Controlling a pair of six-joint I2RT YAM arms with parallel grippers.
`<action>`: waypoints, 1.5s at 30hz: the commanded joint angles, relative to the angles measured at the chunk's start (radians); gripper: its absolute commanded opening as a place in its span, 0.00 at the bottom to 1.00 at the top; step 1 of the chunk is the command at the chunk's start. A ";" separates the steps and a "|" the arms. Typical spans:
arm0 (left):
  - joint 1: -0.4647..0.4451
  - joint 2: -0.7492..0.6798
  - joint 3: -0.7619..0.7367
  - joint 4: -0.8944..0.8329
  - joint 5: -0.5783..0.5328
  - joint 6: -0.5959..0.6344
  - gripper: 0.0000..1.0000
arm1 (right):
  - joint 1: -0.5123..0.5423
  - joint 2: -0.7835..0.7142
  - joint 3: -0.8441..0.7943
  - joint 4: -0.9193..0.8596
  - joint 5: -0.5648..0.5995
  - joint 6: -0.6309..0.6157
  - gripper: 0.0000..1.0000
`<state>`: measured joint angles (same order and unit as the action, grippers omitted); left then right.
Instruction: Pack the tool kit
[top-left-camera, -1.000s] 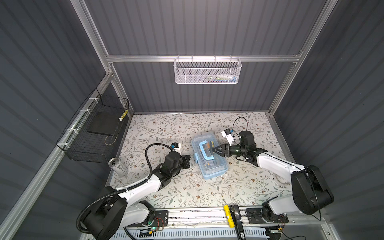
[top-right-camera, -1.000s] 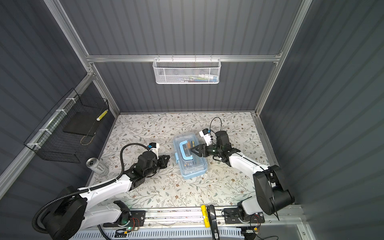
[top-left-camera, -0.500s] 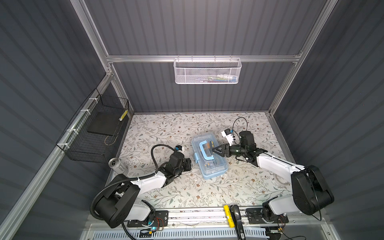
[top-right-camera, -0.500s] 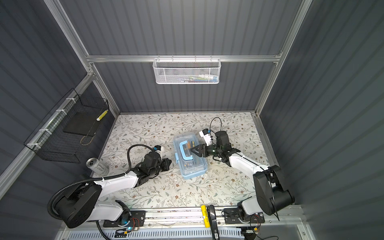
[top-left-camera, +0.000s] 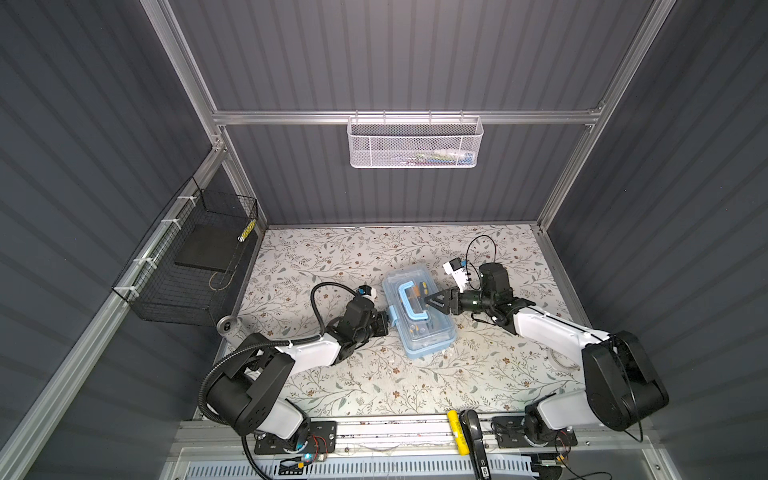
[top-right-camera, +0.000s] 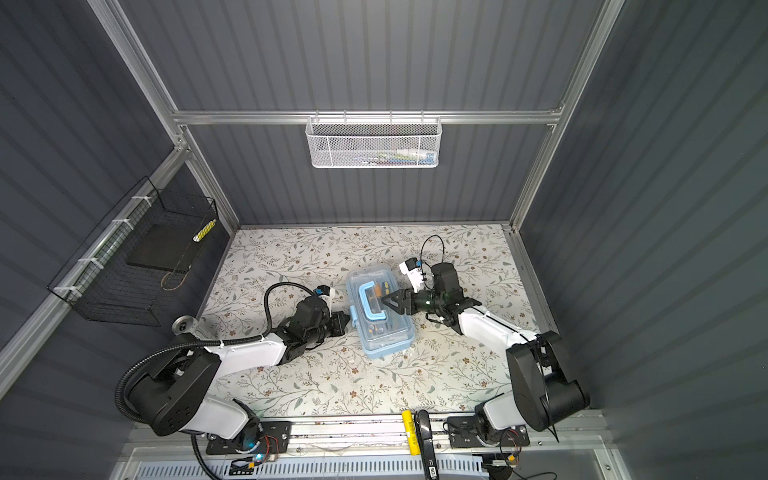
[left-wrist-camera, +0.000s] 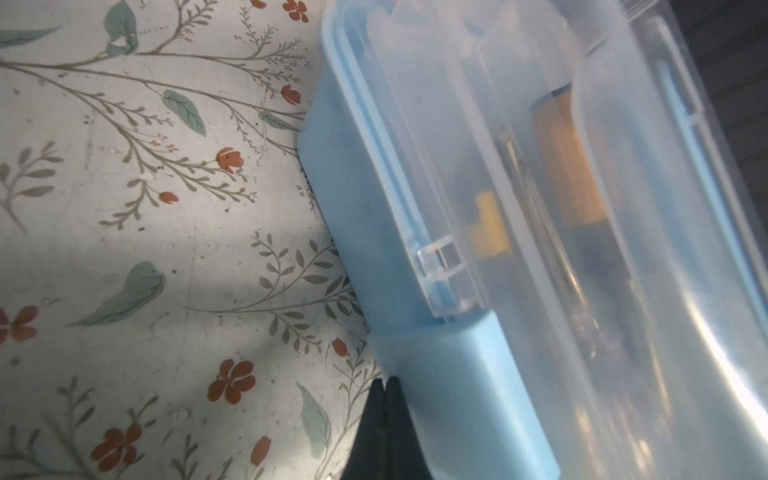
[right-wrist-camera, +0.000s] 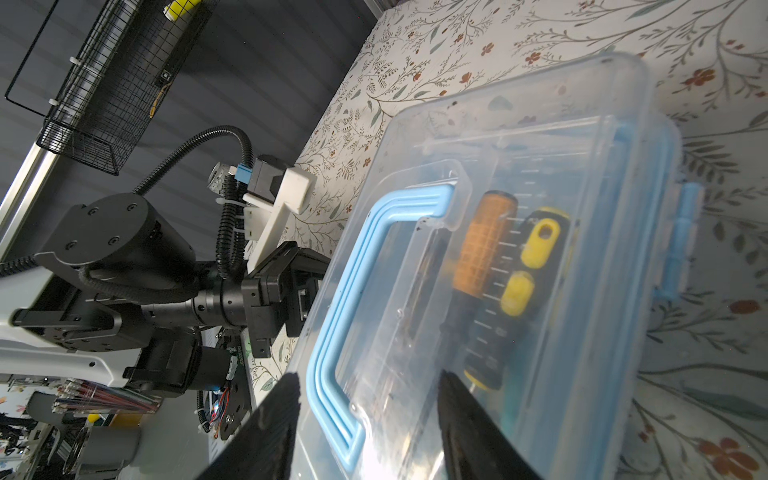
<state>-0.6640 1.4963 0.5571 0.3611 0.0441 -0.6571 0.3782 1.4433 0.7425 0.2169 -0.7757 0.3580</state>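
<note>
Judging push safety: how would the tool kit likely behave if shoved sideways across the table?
The tool kit looks like rigid plastic, so it should probably slide, not flex. Low and broad, it seems unlikely to tip. Loose screwdrivers inside may shift.

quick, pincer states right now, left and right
left pincer: closed, empty, tips at the latch of the tool kit
right pincer: open over the tool kit's handle, gripping nothing

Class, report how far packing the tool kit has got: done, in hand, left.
Done: screwdrivers lie inside the tool kit, clear lid down. In hand: left gripper, shut, touches the blue latch; right gripper open over the lid. Left: probably fastening the latch.
</note>
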 joint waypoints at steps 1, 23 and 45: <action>-0.006 0.026 0.045 0.050 0.060 0.020 0.00 | -0.003 0.041 -0.055 -0.155 0.039 -0.007 0.56; -0.029 0.092 0.223 0.051 0.115 0.078 0.00 | 0.007 0.071 -0.088 -0.077 0.012 0.045 0.56; 0.043 0.053 0.207 -0.167 -0.121 0.209 0.00 | -0.121 -0.086 -0.023 -0.332 0.271 0.031 0.58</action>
<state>-0.6266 1.5028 0.7578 0.1699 -0.0864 -0.4854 0.2687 1.3304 0.7277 -0.0795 -0.5068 0.3859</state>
